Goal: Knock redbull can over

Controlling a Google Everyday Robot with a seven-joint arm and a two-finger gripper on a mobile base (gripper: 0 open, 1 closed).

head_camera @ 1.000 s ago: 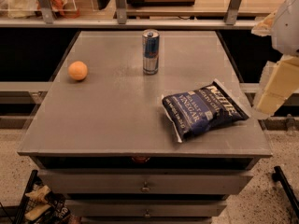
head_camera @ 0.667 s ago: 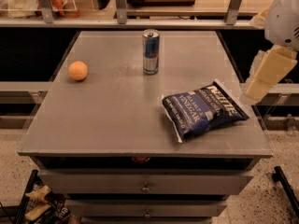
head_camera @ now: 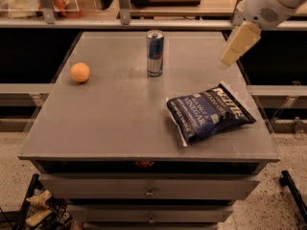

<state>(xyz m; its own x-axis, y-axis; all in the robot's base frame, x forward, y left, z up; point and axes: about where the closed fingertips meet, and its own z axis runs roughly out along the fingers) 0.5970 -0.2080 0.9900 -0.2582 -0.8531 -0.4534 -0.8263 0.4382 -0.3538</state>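
The redbull can stands upright at the back middle of the grey table. It is slim, with blue and silver panels and a silver top. My gripper hangs above the table's back right edge, pointing down and left, well to the right of the can and apart from it. It holds nothing that I can see.
An orange ball lies at the left of the table. A dark blue chip bag lies at the front right, between the gripper and the front edge. A shelf rail runs behind the table. Drawers sit below.
My arm has moved back and to the left, from beside the table's right edge to above its back right corner. The can, ball and bag have not moved.
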